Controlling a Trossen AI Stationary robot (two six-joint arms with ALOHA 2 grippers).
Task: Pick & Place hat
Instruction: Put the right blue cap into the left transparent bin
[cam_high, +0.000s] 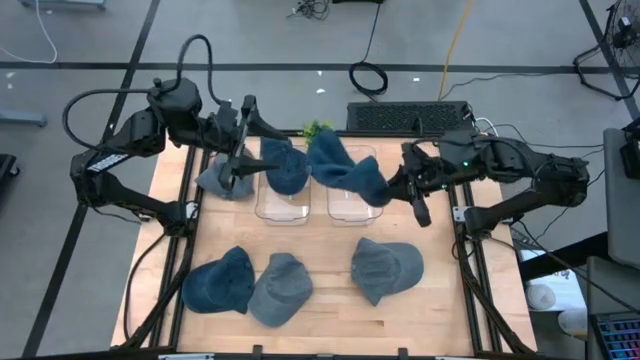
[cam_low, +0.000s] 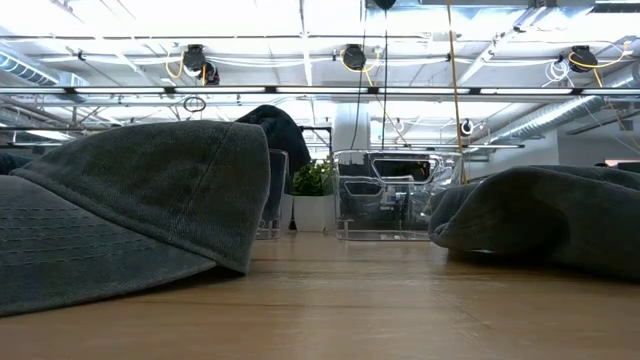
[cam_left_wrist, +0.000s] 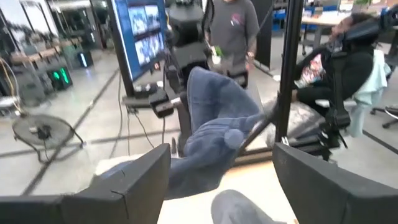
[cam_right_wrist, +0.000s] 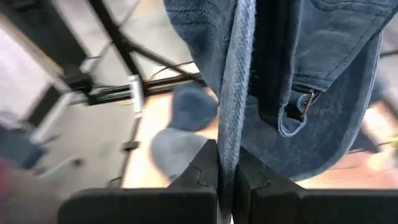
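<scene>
Right tool (cam_high: 400, 187) clamped on hat (cam_high: 345, 168), hanging above clear bin (cam_high: 352, 207)

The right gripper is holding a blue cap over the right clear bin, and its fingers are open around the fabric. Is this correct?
Not quite: the right gripper is shut on the blue cap, pinching the fabric, as the right wrist view shows. The cap does hang over the right clear bin.
</scene>
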